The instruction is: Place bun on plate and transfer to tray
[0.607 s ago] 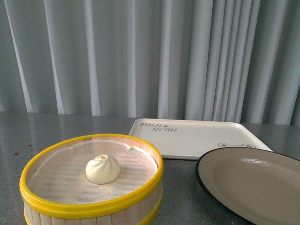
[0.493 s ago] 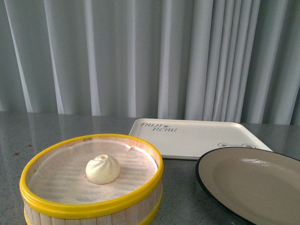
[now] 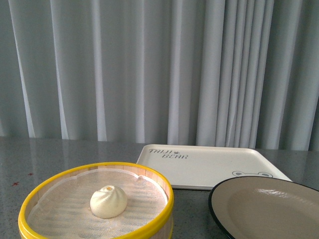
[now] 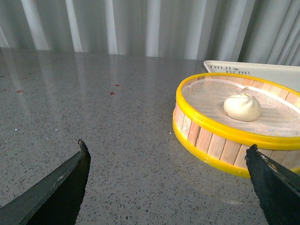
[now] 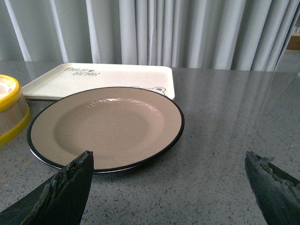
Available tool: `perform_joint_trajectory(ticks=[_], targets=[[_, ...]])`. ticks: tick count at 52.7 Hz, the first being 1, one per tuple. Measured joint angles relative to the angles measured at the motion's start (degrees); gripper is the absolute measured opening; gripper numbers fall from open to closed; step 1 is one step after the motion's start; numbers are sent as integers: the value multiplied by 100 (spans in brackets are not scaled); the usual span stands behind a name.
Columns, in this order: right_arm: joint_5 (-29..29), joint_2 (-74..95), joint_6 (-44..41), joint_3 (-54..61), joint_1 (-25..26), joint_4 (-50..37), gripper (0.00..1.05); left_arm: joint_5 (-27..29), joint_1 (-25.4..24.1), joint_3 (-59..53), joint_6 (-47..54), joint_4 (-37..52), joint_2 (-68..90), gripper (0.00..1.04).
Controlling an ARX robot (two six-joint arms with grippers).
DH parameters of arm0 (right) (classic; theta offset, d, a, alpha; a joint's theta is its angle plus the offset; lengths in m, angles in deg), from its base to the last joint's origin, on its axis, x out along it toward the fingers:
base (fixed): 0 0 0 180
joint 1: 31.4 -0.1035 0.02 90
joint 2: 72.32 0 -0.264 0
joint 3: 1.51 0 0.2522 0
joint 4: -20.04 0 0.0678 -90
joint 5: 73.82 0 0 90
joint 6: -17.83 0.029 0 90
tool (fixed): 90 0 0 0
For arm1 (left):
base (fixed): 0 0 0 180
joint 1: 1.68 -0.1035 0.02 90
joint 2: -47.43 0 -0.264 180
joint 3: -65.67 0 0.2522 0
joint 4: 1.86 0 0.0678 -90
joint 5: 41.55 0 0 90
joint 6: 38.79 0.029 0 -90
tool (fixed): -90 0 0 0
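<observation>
- Bun (image 3: 108,201) and everything else rest on the grey speckled desk (image 3: 65,154).
- Tray (image 3: 209,162): cream, lying flat at the back, nothing in it.
- Plate (image 3: 269,209): black-rimmed and bare inside. It lies just in front of the tray, to the right of the steamer. Whether plate and tray touch, I cannot tell.
- Steamer (image 3: 99,167): yellow-rimmed and lined with a white cloth liner (image 3: 144,191). It holds 1 bun, sitting near the middle, upright with its pleated top up.
- Left tool (image 4: 166,145): spread wide and pinching nothing, low over the desk, with the steamer near.
- Right tool (image 5: 168,155): spread wide and pinching nothing, facing the plate.
- Step in hand, as I judge it, is reaching for the bun with the left tool:
  - Come in from above the rim.
  - Grip the round sides below the pleats and squeeze lightly, since the dough looks soft.
  - Lift clear of the yellow rim before crossing to the plate.
</observation>
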State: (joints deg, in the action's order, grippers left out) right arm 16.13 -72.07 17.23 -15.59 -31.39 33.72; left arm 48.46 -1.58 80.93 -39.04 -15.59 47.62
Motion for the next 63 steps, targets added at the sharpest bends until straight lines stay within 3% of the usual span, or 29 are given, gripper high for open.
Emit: perform_joint_trajectory(ticks=[14,18,20,29,37,43,51,63], targets=[[0,0,0,0,0,0,96,2,0,2,-4,-2,0,98],[-2,0,0,0,0,0,96,81,101,413,-966,-1172,592,98],[0,-2,0,0,0,0,96,35,201,549,-1587,-1311,883,98],[-4,-2,0,0,0,0,96,-385,452,1320,-1934,203,2238,98],[-2,-4,0,0,0,0,96,-614,702,2142,-1596,1644,4218,98],[-2,-2,0,0,0,0,96,-647,981,2839,-1128,1915,5646,98],[-2,-4,0,0,0,0,96,-597,1279,3886,-669,1604,7005,98],[-2,-2,0,0,0,0,96,-90,1606,5530,170,763,8308,98]])
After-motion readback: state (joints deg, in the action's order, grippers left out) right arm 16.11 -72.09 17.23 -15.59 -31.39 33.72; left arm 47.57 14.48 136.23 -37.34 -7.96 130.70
